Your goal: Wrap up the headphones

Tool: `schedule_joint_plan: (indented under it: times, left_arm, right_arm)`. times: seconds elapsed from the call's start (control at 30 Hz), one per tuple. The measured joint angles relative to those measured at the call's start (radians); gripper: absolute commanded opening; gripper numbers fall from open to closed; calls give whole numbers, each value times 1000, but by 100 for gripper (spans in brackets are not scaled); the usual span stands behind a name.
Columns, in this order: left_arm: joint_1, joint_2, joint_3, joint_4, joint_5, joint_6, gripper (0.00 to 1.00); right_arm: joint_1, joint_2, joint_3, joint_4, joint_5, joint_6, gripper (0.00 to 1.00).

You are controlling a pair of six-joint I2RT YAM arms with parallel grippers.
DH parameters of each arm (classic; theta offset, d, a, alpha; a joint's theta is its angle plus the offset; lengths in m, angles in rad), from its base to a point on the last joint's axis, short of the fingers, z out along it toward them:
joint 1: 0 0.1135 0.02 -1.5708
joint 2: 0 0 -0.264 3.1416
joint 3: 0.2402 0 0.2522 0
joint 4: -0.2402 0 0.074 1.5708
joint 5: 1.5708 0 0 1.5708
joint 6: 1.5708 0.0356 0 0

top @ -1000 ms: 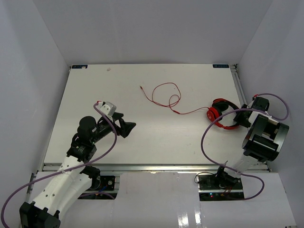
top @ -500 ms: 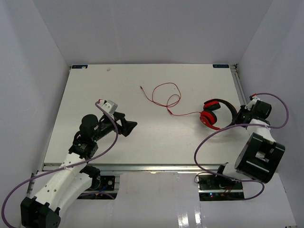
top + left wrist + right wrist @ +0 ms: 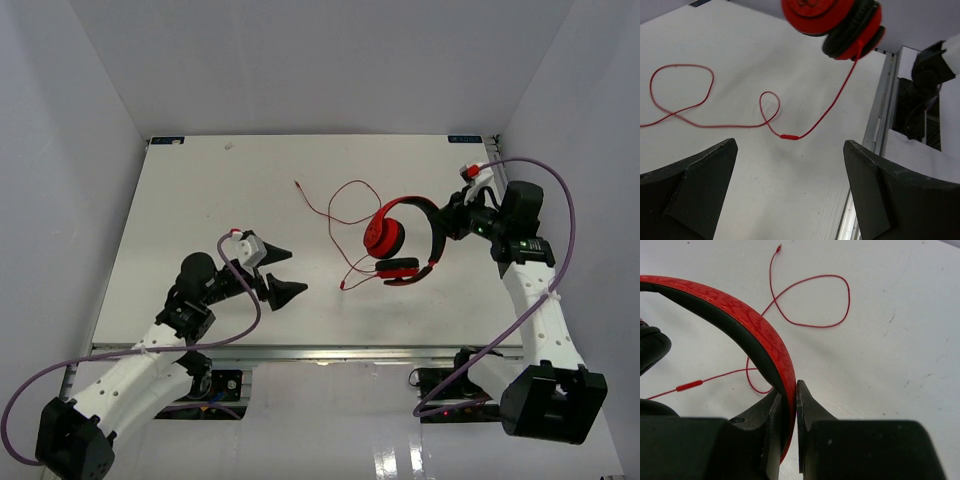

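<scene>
Holding headphones (image 3: pixel 384 232) by the headband (image 3: pixel 760 335), right claw (image 3: pixel 447 218) clamped, just 3 o'clock of counter (image 3: pixel 180 200) centre. Left claw (image 3: pixel 290 272) apart, nearer the slack cable (image 3: pixel 790 136), which lies at its 1 o'clock, running 11-to-5.

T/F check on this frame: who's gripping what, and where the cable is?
1. The right gripper is shut on the headband of the headphones. True.
2. The left gripper holds the cable. False: it is open with nothing between its fingers, and the cable lies on the table beyond it.
3. The cable is wound around the headband. False: it lies in loose loops on the table.
4. The cable runs from an ear cup down to the table. True.
</scene>
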Motion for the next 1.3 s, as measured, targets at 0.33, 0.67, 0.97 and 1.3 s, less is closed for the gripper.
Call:
schedule_joint_plan:
  times: [0.33,0.67,0.97,1.3]
  left_arm:
    - [-332,211,-7,242,-107,213,98]
    - [-351,449,-25,606,-373,257,98]
    - [-351,562,-48,891,-374,140,96]
    - [-351,765,30,1039,-380,63,94]
  right_arm:
    - [145,71,348,-51,-12,155,8]
    - [147,137,608,-112,-56,269,8]
    - [147,144,710,-72,-121,389,8]
    - [147,180,769,-52,-158,495,8]
